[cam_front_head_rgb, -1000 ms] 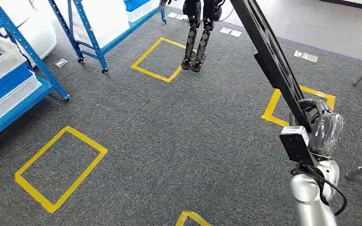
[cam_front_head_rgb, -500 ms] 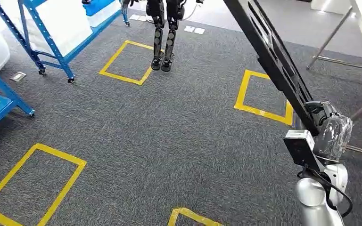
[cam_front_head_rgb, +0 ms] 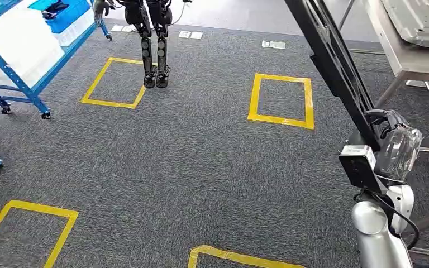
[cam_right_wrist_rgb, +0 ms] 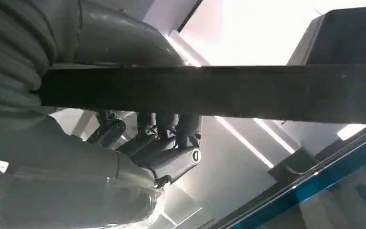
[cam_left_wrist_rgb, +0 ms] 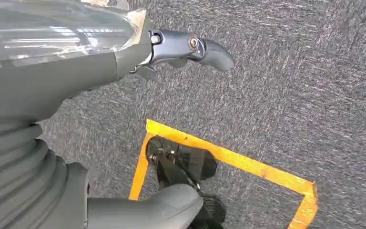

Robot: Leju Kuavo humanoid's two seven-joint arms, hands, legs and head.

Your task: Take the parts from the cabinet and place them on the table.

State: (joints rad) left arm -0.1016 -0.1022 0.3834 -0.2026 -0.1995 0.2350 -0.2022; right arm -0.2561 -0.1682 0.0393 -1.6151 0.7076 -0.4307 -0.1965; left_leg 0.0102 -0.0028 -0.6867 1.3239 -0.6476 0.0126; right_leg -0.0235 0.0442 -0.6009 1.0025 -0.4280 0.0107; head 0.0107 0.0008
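Right hand (cam_front_head_rgb: pixel 388 142) gripped the long black part (cam_front_head_rgb: pixel 335 67), fingers (cam_right_wrist_rgb: pixel 171 138) wrapped round it; the bar's long axis ran up and far-left. Left hand (cam_left_wrist_rgb: pixel 124 62) hung over carpet, fingers apart, holding nothing. Table (cam_front_head_rgb: pixel 408 58) stood far right, nearer the right hand.

Counts, head view: yellow tape squares on carpet, four – two whole (cam_front_head_rgb: pixel 113 82), (cam_front_head_rgb: pixel 282 101), two cut off by frame edge (cam_front_head_rgb: pixel 25 229), (cam_front_head_rgb: pixel 240 258). Two blue shelving racks (cam_front_head_rgb: pixel 25 89). One table (cam_front_head_rgb: pixel 405 58). One other robot (cam_front_head_rgb: pixel 151 39) standing. Several floor plates (cam_front_head_rgb: pixel 272 44).
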